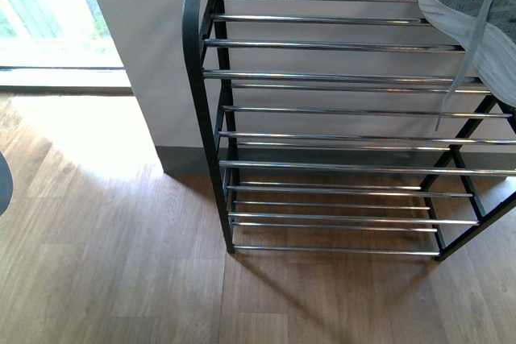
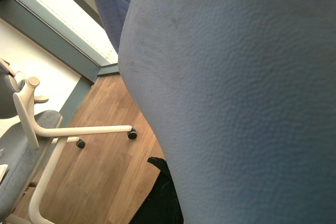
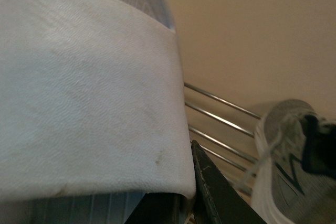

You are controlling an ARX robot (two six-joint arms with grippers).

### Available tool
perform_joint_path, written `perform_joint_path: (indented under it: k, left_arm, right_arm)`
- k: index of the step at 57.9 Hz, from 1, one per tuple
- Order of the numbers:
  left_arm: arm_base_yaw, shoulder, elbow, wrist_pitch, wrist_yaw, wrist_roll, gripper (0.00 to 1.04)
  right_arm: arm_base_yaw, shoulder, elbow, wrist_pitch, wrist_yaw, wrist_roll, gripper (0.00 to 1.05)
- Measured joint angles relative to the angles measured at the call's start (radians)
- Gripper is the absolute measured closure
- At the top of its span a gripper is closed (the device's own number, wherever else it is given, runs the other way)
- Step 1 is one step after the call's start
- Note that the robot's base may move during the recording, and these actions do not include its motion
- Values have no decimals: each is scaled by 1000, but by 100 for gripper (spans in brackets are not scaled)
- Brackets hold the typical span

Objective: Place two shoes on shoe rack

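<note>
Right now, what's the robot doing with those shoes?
It is putting a pair of grey sneakers on a shoe rack. One sneaker already rests on the rack's top bars at the right end, a lace dangling down. The right wrist camera shows a white sole pressed close to it, near the rack, so the second shoe seems to be in the right hand. The left wrist view is mostly filled by a pale, bluish-grey surface, with an office chair behind.
</note>
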Motion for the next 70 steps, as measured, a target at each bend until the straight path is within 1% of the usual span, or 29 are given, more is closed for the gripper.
perform_joint_path:
  k: [2,8,22,29,37,43,50,56,70]
  left_arm:
    - [0,0,0,0,0,0,103]
    - [0,0,0,0,-1,0,103]
    - [0,0,0,0,-1,0,103]
    - [0,0,0,0,-1,0,103]
    - [0,0,0,0,-1,0,103]
    - [0,0,0,0,-1,0,103]
    - [0,0,0,0,-1,0,103]
    - [0,0,0,0,-1,0,103]
    - [0,0,0,0,-1,0,103]
  right_arm:
    - [20,92,47,43,16,8,103]
    - [45,298,155,116,56,8,103]
    - [51,663,378,124,138,-12,103]
    - [48,818,495,92,164,-23,103]
    - [29,1004,658,39,225,-40,103]
    - [2,1123,779,-8,287,-57,103]
    - [-36,1237,907,-50,384,-80,103]
    - [-61,1287,979,-90,415,-90,103]
    - [-78,1329,1064,-165,525,-137,103]
